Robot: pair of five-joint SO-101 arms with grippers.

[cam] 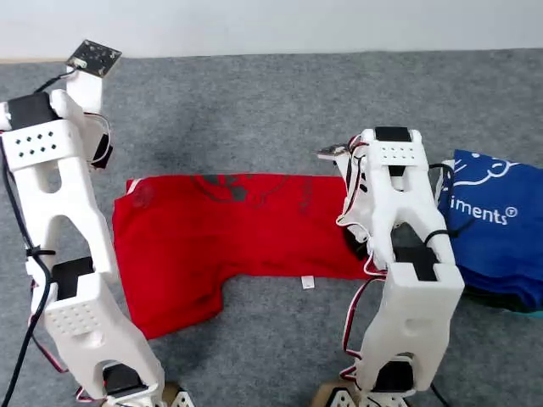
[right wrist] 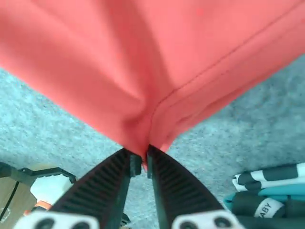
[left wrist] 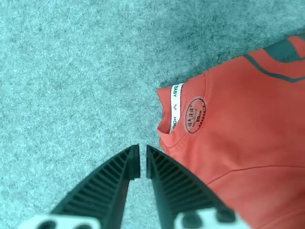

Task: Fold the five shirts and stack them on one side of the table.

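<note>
A red shirt (cam: 237,229) lies spread across the middle of the grey felt table (cam: 254,93), one sleeve toward the front. My right gripper (right wrist: 142,155) is shut on a pinched fold of the red shirt (right wrist: 167,57) at its right edge, and the cloth rises from the fingers. My left gripper (left wrist: 143,148) is shut and holds nothing. It hovers over bare felt just beside the red shirt's collar (left wrist: 178,112) with its white label. Folded shirts (cam: 501,225) are stacked at the table's right side, a blue one on top.
The left arm (cam: 59,220) stands along the table's left edge and the right arm (cam: 399,254) rises between the red shirt and the stack. In the right wrist view, striped and teal folded shirts (right wrist: 267,191) lie close to the gripper.
</note>
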